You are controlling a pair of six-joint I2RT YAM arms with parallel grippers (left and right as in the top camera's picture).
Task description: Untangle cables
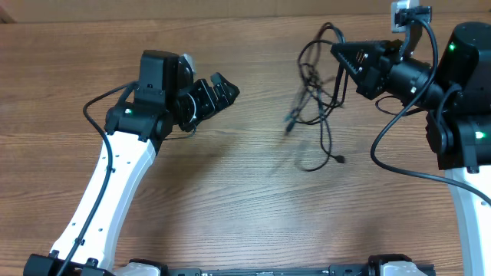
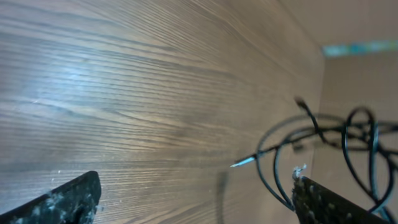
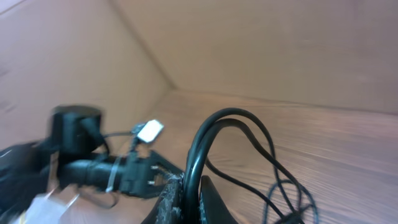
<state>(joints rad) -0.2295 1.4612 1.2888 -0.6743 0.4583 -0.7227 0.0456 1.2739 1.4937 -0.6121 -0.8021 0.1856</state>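
The cables (image 1: 311,107) are thin black cords in a loose tangle right of the table's middle, with one plug end (image 1: 339,159) hanging nearest the front. My right gripper (image 1: 341,54) is shut on a doubled strand at the tangle's far top, and the strand arches up out of its jaws (image 3: 191,193). The rest of the cables (image 3: 292,196) hang in the air above the table. My left gripper (image 1: 224,98) is open and empty, left of the tangle and apart from it. In the left wrist view its jaws (image 2: 193,202) are spread wide, with the cable loops (image 2: 323,137) ahead to the right.
The wooden table (image 1: 230,192) fills the overhead view. A thick black wire (image 1: 383,153) loops off the right arm beside the tangle, and another (image 1: 100,103) runs along the left arm. The left arm (image 3: 93,168) shows in the right wrist view.
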